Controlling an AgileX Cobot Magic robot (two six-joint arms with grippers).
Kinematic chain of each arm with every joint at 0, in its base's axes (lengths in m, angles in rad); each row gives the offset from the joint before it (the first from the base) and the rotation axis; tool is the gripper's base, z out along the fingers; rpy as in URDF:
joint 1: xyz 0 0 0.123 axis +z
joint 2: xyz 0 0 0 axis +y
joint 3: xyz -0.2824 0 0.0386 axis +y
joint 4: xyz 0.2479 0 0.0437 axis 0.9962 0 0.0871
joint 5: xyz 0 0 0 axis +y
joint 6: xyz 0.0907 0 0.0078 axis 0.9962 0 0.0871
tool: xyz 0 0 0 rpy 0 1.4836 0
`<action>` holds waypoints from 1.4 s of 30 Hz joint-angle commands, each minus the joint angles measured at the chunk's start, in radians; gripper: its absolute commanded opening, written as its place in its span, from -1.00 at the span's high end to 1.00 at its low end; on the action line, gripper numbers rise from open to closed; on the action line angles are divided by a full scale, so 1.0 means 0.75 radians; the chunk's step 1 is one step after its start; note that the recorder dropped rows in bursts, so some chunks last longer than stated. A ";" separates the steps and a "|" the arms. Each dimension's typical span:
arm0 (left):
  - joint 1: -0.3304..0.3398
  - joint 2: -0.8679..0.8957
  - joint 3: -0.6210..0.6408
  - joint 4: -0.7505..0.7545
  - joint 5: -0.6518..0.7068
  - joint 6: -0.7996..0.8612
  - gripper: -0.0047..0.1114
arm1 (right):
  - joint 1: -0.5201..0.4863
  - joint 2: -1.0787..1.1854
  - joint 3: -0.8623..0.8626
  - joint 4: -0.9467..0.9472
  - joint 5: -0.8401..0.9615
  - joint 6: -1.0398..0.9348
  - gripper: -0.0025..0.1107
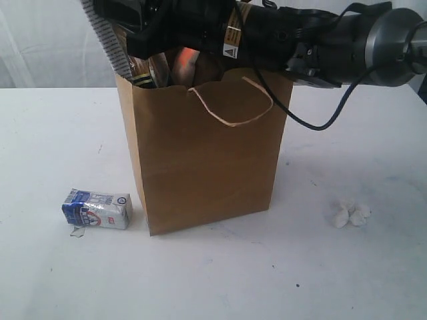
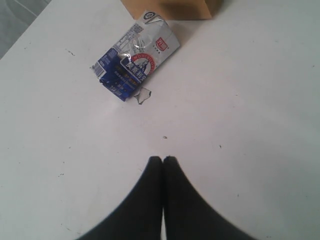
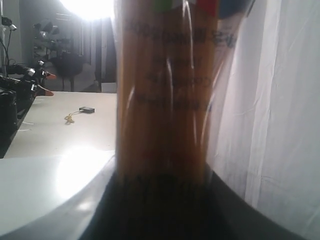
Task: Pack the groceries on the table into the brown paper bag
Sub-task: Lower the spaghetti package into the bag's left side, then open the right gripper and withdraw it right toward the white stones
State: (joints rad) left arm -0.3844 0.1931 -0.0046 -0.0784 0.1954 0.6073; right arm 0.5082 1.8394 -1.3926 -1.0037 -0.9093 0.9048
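The brown paper bag (image 1: 207,153) stands upright mid-table, one cord handle hanging down its front. My right arm reaches across over the bag's mouth. The right gripper (image 1: 143,30) is shut on the long pasta packet (image 3: 167,95), which fills the right wrist view, and the packet's patterned end (image 1: 107,40) juts out above the bag's left corner. Shiny groceries (image 1: 160,67) show inside the bag. The small blue-white carton (image 1: 97,209) lies on the table (image 1: 53,133) left of the bag. My left gripper (image 2: 163,159) hovers shut and empty short of the carton (image 2: 135,57).
Some white crumpled bits (image 1: 350,213) lie on the table right of the bag. A small torn scrap (image 2: 144,95) sits beside the carton. The right arm's black cable (image 1: 313,123) loops down by the bag's upper right corner.
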 commanded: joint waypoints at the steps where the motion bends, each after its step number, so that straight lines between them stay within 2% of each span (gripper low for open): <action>1: 0.003 -0.010 0.006 -0.004 -0.001 -0.008 0.92 | -0.001 -0.016 -0.019 0.060 -0.039 0.061 0.43; 5: 0.003 -0.010 0.006 -0.004 -0.001 -0.008 0.92 | -0.001 -0.016 -0.019 0.065 -0.036 0.061 0.24; 9: 0.003 -0.010 0.006 -0.004 -0.001 -0.008 0.92 | -0.001 -0.016 -0.019 0.065 -0.006 0.061 0.16; 31: 0.003 -0.010 0.006 -0.004 -0.001 -0.008 0.92 | -0.042 -0.045 -0.014 0.060 0.035 0.057 0.16; 42: 0.003 -0.010 0.006 -0.004 -0.001 -0.008 0.92 | -0.076 -0.242 0.209 0.057 0.024 0.010 0.16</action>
State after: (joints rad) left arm -0.3844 0.1931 -0.0046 -0.0784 0.1954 0.6073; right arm 0.4650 1.7142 -1.2795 -0.9593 -0.8782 0.9324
